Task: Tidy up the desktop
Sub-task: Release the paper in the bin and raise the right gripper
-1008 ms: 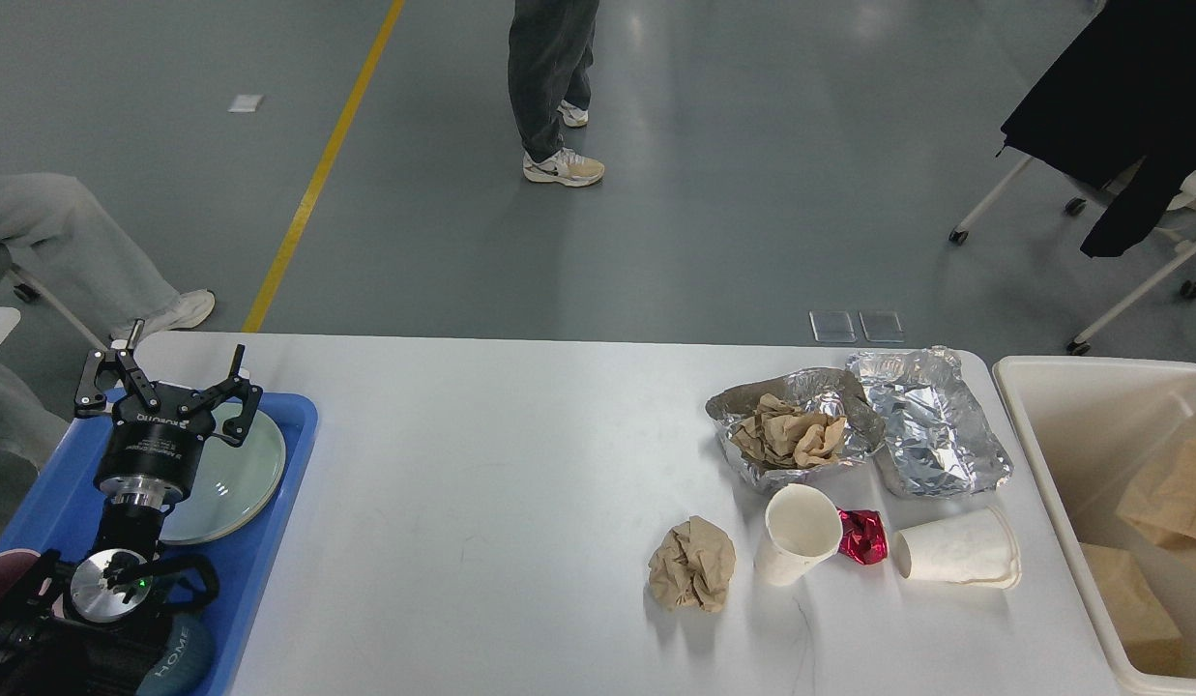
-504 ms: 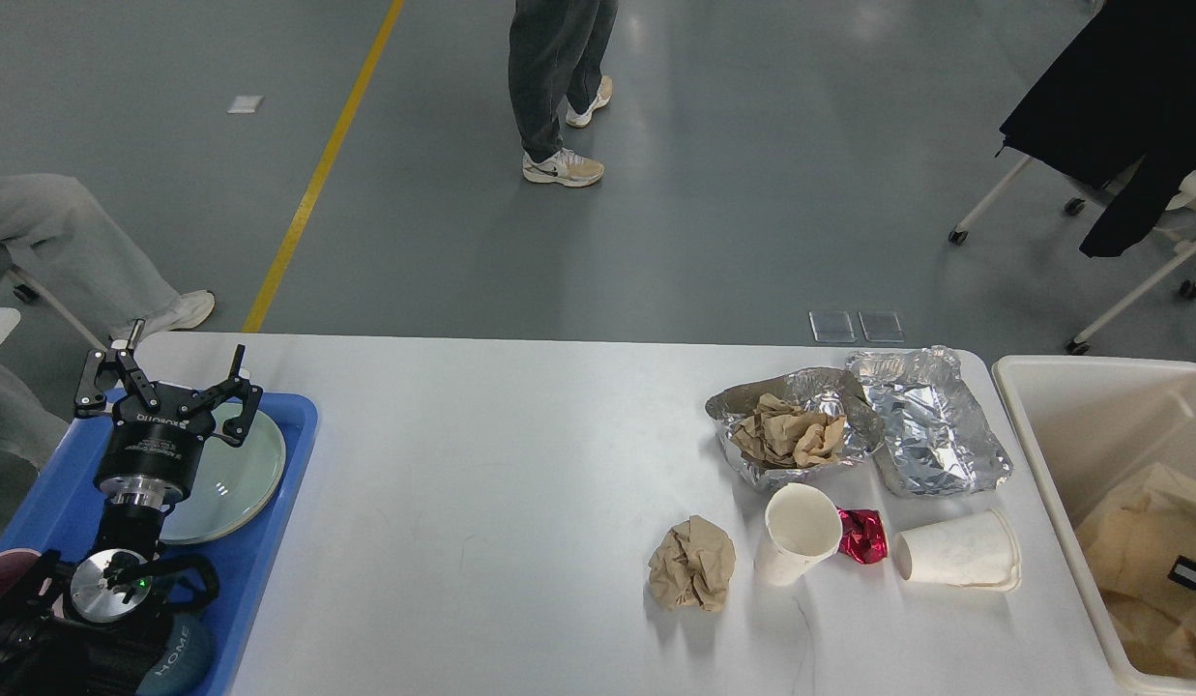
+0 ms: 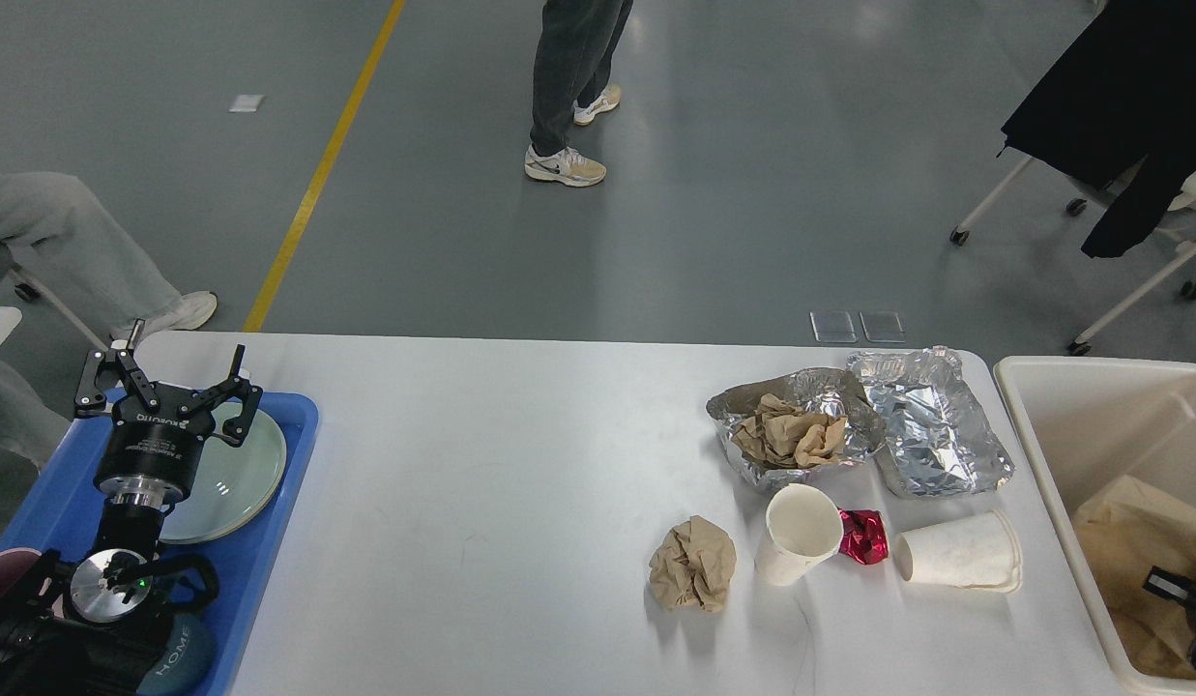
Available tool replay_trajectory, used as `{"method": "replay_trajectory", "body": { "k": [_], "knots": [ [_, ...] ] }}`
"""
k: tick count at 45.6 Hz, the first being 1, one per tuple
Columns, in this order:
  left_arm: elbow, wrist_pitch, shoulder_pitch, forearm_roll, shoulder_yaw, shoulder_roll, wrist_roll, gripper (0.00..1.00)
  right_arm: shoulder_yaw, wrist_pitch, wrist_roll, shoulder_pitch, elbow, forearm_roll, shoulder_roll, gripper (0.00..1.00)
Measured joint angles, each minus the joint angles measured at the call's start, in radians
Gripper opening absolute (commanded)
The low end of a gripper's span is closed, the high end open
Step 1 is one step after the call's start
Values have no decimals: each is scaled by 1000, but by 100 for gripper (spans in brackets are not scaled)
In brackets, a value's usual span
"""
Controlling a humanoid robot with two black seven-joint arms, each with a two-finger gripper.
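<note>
The white desktop [image 3: 520, 503] carries litter at its right end: a crumpled brown paper ball [image 3: 692, 564], an upright white paper cup [image 3: 799, 534], a red foil wrapper [image 3: 862, 536], a paper cup on its side [image 3: 957, 551], a foil tray holding brown paper [image 3: 796, 430] and a second foil tray [image 3: 931, 425]. My left gripper [image 3: 167, 382] is open and empty, above the plate at the far left. My right gripper [image 3: 1182, 592] shows only as a dark tip inside the bin, against brown paper [image 3: 1129, 522]; its fingers cannot be told apart.
A blue tray [image 3: 269, 541] with a pale green plate [image 3: 240, 474] sits at the left edge. A cream bin [image 3: 1042, 416] stands off the right end. A standing person [image 3: 568, 87], a seated person [image 3: 66, 242] and wheeled chairs [image 3: 1120, 145] are beyond the table.
The brown paper in the bin has shifted and spread. My right gripper's tip has come into view inside the bin. The standing person stepped to the right. My left arm has not moved.
</note>
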Motion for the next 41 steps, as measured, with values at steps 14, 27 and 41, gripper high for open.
{"method": "replay_trajectory", "body": {
  "k": [14, 27, 41],
  "knots": [
    [0, 0, 0, 0, 0, 0, 0, 96, 0, -29, 3, 9, 14, -1, -5, 100],
    [0, 0, -1, 1, 0, 0, 0, 96, 0, -27, 0, 41, 31, -2, -20, 100],
    [0, 0, -1, 1, 0, 1, 0, 96, -69, 108, -113, 359, 381, -56, -227, 100]
  ]
}}
